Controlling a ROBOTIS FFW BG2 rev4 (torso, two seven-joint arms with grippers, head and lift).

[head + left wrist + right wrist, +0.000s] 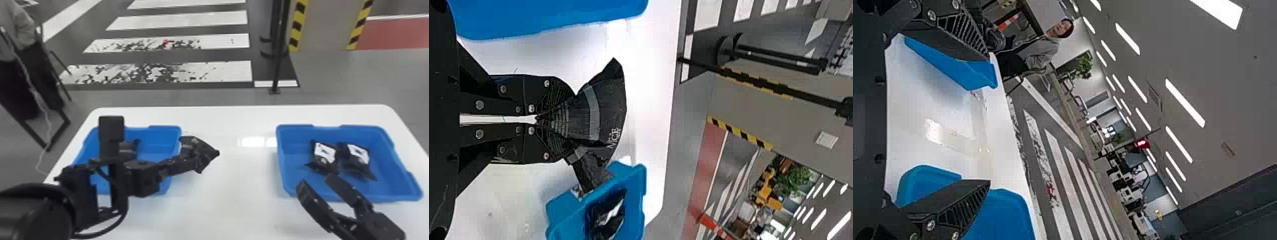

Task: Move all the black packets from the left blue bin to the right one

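From where I stand, the white table [229, 204] has a glossy top, with a bright reflection [253, 141] lying between the two bins. Out on the grey floor run broad white stripes [220, 70], the nearer ones badly scuffed; a black post [277, 70] rises beside them, and past it are yellow-and-black striped edging [297, 25] and a red floor patch [395, 33]. Long ceiling lights [1185, 102] glow overhead.

The left gripper [194, 158] is by the inner side of the left blue bin [164, 129], its fingers clamped on a black packet [599, 115] above the table. Two more packets [324, 156] lie side by side in the right blue bin [282, 159]. The right gripper [316, 181] is at that bin's near edge, fingers apart and holding nothing. The arm covers much of the left bin, so I can't quite tell what it contains.
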